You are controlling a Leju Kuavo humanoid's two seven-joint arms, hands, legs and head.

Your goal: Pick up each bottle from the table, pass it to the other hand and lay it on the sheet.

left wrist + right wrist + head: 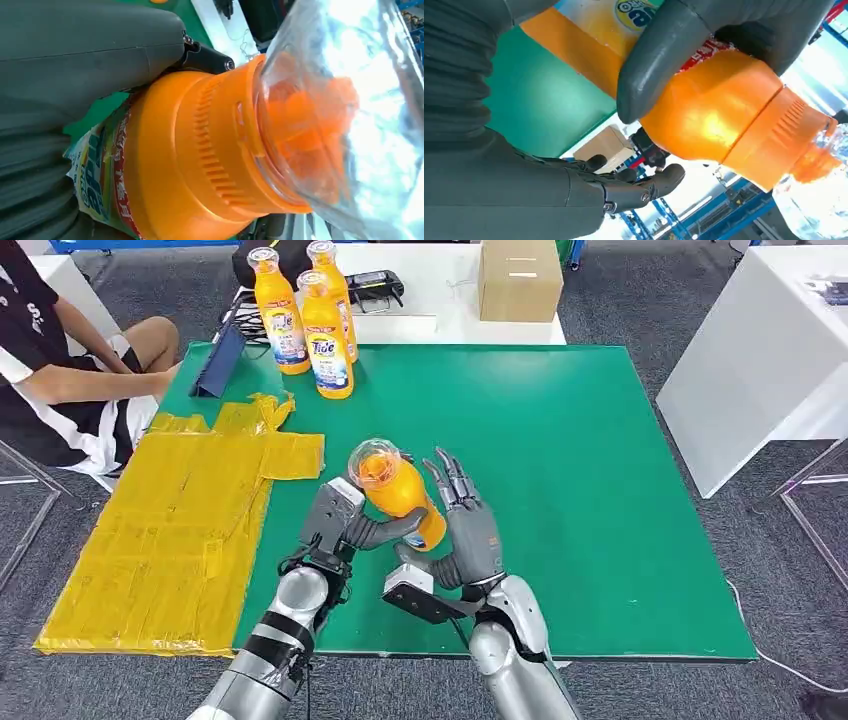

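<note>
An orange Tide bottle (397, 490) is gripped by the left hand (345, 525) above the green table (600, 460). The right hand (470, 535) is held beside it, fingers spread and empty.

Left robot hand (345, 523) curls its fingers in a grip; right robot hand (468, 532) spreads fingers upward alongside.

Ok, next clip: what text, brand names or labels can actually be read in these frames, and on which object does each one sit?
"Tide" on the label of the front standing bottle.
"Tide" on the label of the left standing bottle.
Held bottle: its label carries coloured print, turned and cut off, not readable.
Cardboard box: a pale sticker, too small to read.
</note>
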